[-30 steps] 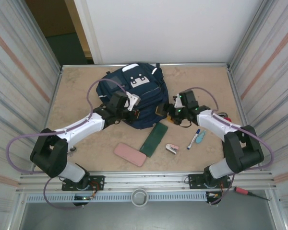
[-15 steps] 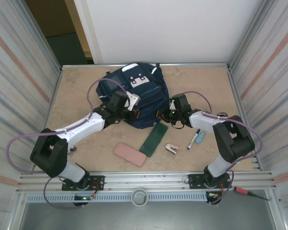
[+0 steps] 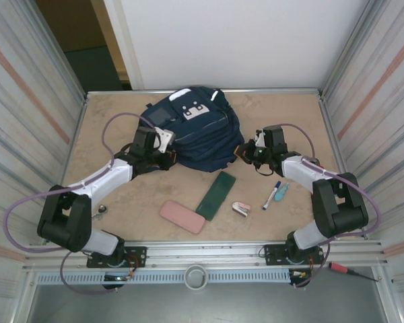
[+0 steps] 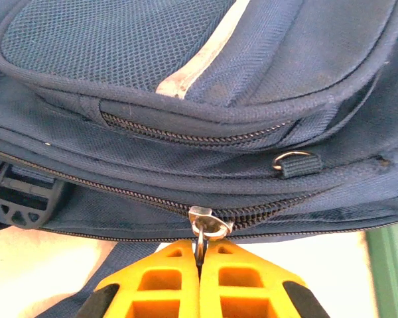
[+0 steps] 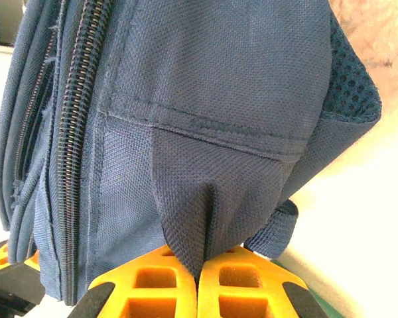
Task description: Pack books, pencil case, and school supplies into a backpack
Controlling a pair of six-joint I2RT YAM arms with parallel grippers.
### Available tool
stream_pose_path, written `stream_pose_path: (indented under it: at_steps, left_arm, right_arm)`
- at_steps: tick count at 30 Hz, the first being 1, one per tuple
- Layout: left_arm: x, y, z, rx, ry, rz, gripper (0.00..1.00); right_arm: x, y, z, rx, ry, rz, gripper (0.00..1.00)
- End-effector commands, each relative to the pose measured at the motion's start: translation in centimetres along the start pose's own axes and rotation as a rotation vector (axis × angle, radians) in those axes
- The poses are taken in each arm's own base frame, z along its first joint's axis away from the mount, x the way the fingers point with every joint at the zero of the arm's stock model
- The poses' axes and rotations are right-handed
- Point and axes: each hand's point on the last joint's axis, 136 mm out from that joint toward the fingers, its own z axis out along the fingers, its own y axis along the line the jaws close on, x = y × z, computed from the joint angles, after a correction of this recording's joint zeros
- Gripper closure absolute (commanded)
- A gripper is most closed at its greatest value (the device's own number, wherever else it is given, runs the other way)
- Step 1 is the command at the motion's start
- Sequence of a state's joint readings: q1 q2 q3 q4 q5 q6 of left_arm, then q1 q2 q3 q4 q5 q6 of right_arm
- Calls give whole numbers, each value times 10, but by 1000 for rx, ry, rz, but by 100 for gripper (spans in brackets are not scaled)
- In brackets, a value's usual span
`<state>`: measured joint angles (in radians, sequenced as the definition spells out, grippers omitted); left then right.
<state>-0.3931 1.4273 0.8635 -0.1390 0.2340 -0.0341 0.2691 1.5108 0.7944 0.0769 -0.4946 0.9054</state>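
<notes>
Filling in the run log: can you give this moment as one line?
left end effector: shut on zipper pull | right end effector: shut on backpack fabric | pencil case, marker: not yet packed

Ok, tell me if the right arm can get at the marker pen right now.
Probably not yet: the right gripper is shut on backpack fabric. The marker pen itself lies uncovered nearby.

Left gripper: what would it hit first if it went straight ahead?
The left gripper, shut on the zipper pull, would press straight into the backpack, at its zippered side, probably almost at once.
</notes>
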Motion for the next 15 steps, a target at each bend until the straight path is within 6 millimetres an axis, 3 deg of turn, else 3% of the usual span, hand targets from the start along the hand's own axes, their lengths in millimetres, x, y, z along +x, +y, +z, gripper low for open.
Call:
stream_pose_path:
  at_steps: [1,5,9,15]
  left_arm:
    - [-13,-1,-11,19,-62,-23,100]
    - [-5,43,-8,-208,-21,-24,100]
    - [-3,78,-3,-300,19,-51,100]
    - [2,110,10,-380,97,-83,100]
  right_arm:
    - [-19,0,-5,17,-54,-23,100]
    - [-28,-14,-11,40,-30,-34,100]
    - [-30,-21,-20,51,11,-70,100]
    - [-33,-22,-22,21,45,-80,100]
